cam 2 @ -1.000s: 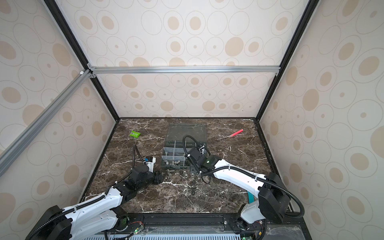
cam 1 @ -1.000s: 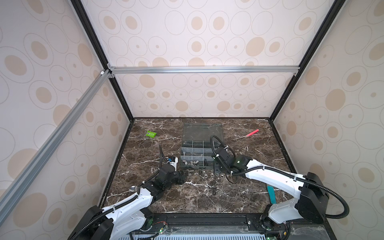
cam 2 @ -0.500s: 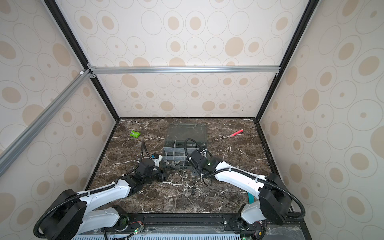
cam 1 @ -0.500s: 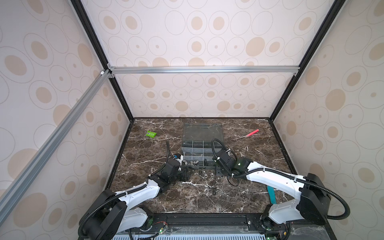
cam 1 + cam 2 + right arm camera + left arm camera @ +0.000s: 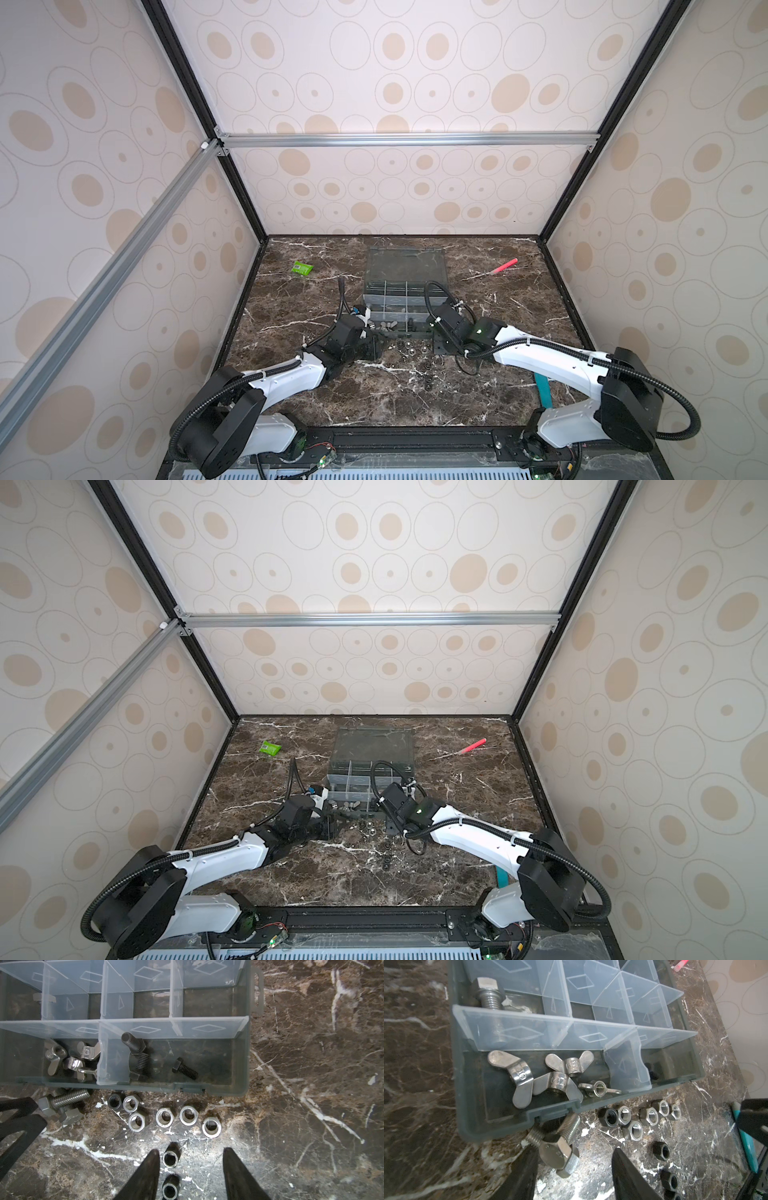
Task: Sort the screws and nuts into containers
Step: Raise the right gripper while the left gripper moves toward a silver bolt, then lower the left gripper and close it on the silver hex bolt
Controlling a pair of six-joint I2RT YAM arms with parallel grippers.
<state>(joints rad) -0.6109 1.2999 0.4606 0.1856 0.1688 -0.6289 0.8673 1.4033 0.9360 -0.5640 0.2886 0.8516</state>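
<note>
Screws (image 5: 559, 1152) beside the organizer box's (image 5: 500, 1126) near-left corner are now sitting between the parted, empty jaws of my left gripper (image 5: 574, 1153), which I am bringing forward to pick one, while my right gripper (image 5: 191, 1151) is staying parted over loose nuts (image 5: 171, 1159).

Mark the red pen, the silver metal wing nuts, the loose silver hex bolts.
red pen (image 5: 503, 267): in a top view, mid-barrel.
silver metal wing nuts (image 5: 572, 1066): left wrist view, one nut's hub.
loose silver hex bolts (image 5: 555, 1152): left wrist view, head of the nearest.
</note>
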